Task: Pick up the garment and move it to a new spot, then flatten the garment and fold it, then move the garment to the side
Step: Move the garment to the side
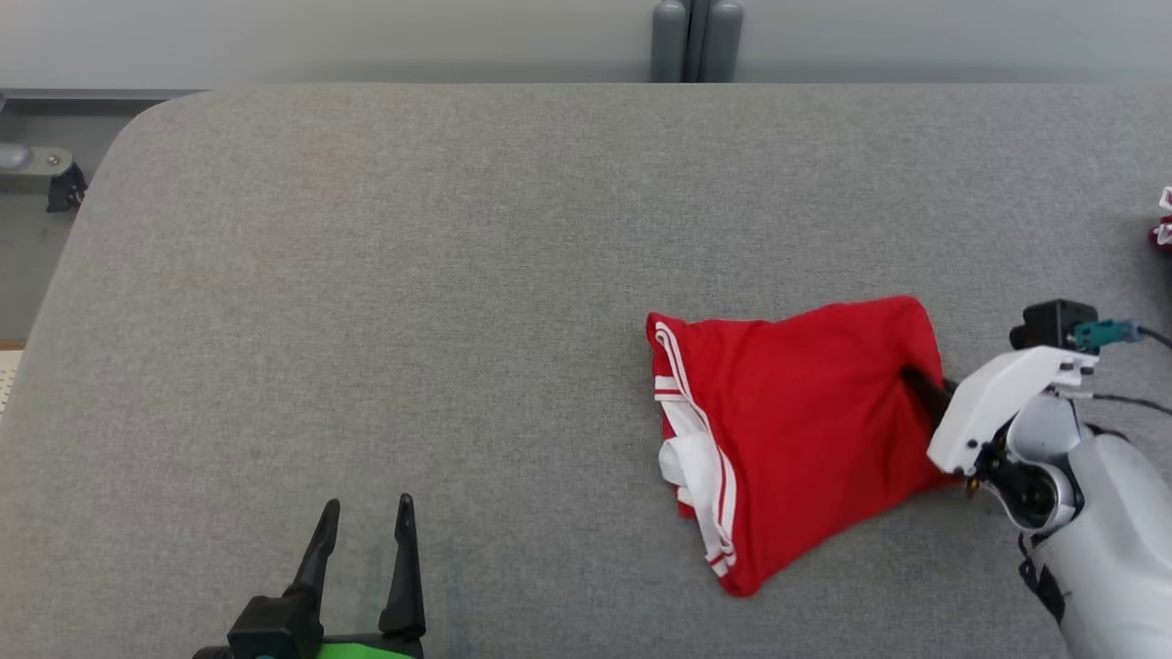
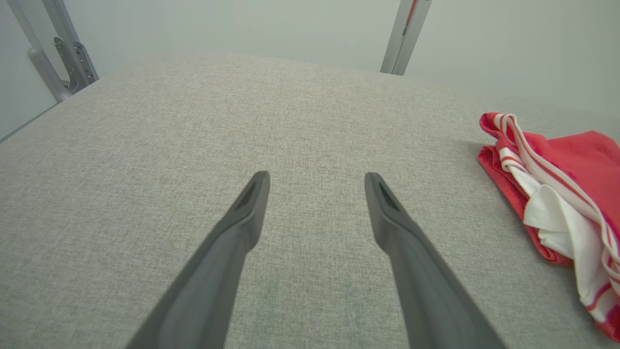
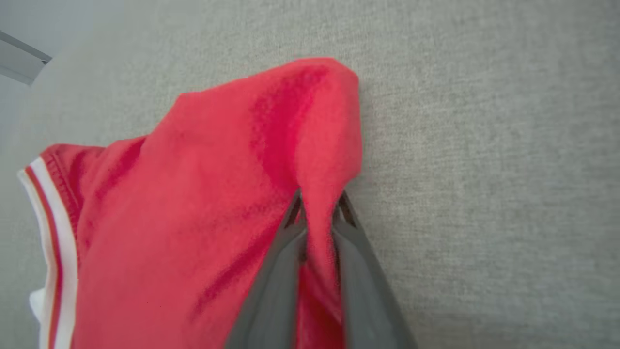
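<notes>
A red garment [image 1: 792,430] with white-striped trim lies roughly folded right of centre on the grey padded table [image 1: 412,275]. My right gripper [image 1: 925,389] reaches in from the right and is shut on a pinched ridge of the red garment [image 3: 218,203]; its fingers [image 3: 283,252] squeeze the cloth between them in the right wrist view. My left gripper [image 1: 364,526] stands open at the lower left, well apart from the garment. Between its spread fingers [image 2: 242,218] there is just the table's fabric, and the garment's [image 2: 566,194] striped edge lies off to their right.
A small red and white object [image 1: 1163,224] sits at the table's far right edge. A grey post [image 1: 696,41] stands behind the table's far edge, and metal fittings [image 1: 41,174] lie off its rounded left corner. Bare padding spreads left of the garment.
</notes>
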